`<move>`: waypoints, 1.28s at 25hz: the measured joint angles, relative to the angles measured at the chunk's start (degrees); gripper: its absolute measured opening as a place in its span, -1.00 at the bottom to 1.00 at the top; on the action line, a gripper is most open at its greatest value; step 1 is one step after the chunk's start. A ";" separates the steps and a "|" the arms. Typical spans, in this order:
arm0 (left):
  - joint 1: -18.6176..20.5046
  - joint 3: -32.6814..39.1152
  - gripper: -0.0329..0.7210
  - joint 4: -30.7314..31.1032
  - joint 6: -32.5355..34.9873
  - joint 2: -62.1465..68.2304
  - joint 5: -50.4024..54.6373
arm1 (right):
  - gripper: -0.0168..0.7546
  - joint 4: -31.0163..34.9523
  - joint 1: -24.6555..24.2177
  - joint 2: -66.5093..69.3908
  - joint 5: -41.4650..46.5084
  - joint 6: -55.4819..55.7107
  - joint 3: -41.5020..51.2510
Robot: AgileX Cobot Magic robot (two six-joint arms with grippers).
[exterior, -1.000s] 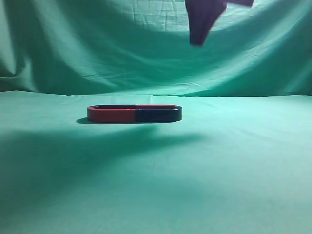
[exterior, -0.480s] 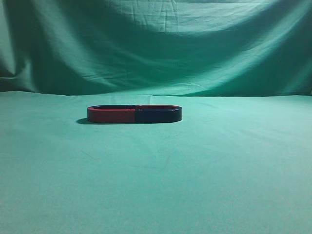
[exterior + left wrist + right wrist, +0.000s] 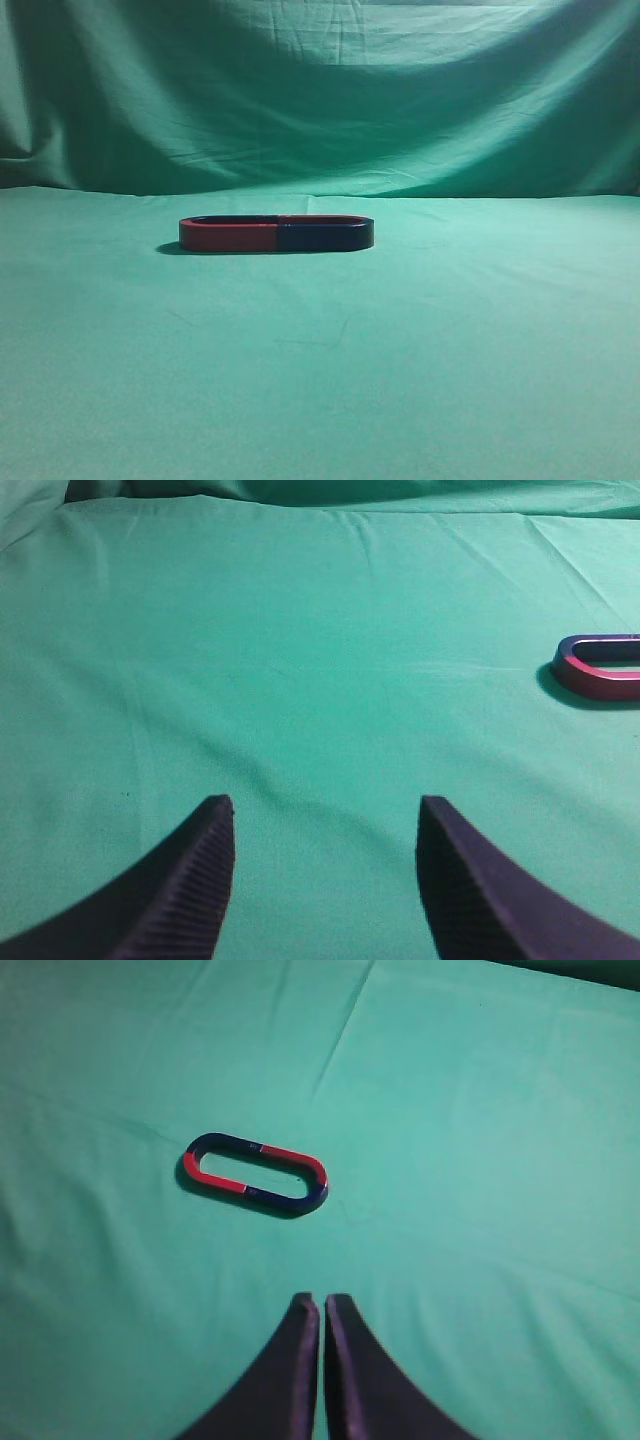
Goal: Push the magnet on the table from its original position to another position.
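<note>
The magnet (image 3: 325, 236), with a dark navy side wall, lies on the green table (image 3: 450, 350) left of centre. Its open end meets a red-walled U-shaped magnet (image 3: 228, 237), and the two form one closed oval. In the right wrist view the magnet (image 3: 303, 1188) is the oval's right half and the red-walled one (image 3: 200, 1168) its left half. My right gripper (image 3: 322, 1305) is shut and empty, well short of the oval. My left gripper (image 3: 325, 815) is open and empty over bare cloth. Only the red-walled magnet's end (image 3: 598, 672) shows at that view's right edge. Neither gripper shows in the exterior view.
A creased green cloth backdrop (image 3: 320, 90) hangs behind the table. Folds run across the cloth in the left wrist view (image 3: 300, 630).
One second ago a dark gripper hung at the top of the exterior view and cast a shadow on the table. It has left that view and the shadow is gone. The magnets have not moved.
</note>
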 joint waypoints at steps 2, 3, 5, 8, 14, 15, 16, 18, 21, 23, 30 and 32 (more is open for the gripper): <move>0.00 0.00 0.07 0.00 0.00 0.00 0.00 | -0.96 0.00 0.00 -6.23 -1.22 -0.24 4.40; 0.00 0.00 0.07 0.00 0.00 0.00 0.00 | -0.96 -0.10 0.00 -11.06 -2.71 -0.70 8.18; 0.00 0.00 0.07 0.00 0.00 0.00 0.00 | -0.96 -0.10 0.00 -16.76 -4.50 -1.13 12.16; 0.00 0.00 0.07 0.00 0.00 0.00 0.00 | -0.96 -0.10 0.00 -24.46 -6.22 -2.85 17.20; 0.00 0.00 0.07 0.00 0.00 0.00 0.00 | -0.96 0.11 0.00 -38.10 -7.08 -4.31 26.34; 0.00 0.00 0.07 0.00 0.00 0.00 0.00 | -0.96 0.40 0.00 -40.27 -7.08 -3.77 27.54; 0.00 0.00 0.07 0.00 0.00 0.00 0.00 | -0.96 0.39 0.00 -41.92 -7.08 -3.48 28.48; 0.00 0.00 0.07 0.00 0.00 0.00 0.00 | -0.96 -0.35 0.00 -44.96 -6.73 -3.35 29.23; 0.00 0.00 0.07 0.00 0.00 0.00 0.00 | -0.96 -2.86 0.00 -48.20 -6.19 -3.24 30.49; 0.00 0.00 0.07 0.00 0.00 0.00 0.00 | -0.96 -5.22 0.00 -50.26 -6.20 -3.09 32.25; 0.00 0.00 0.07 0.00 0.00 0.00 0.00 | -0.96 -11.75 -2.76 -59.01 -18.98 0.06 46.05; 0.00 0.00 0.07 0.00 0.00 0.00 0.00 | -0.96 -12.19 -6.25 -62.30 -26.08 0.19 52.07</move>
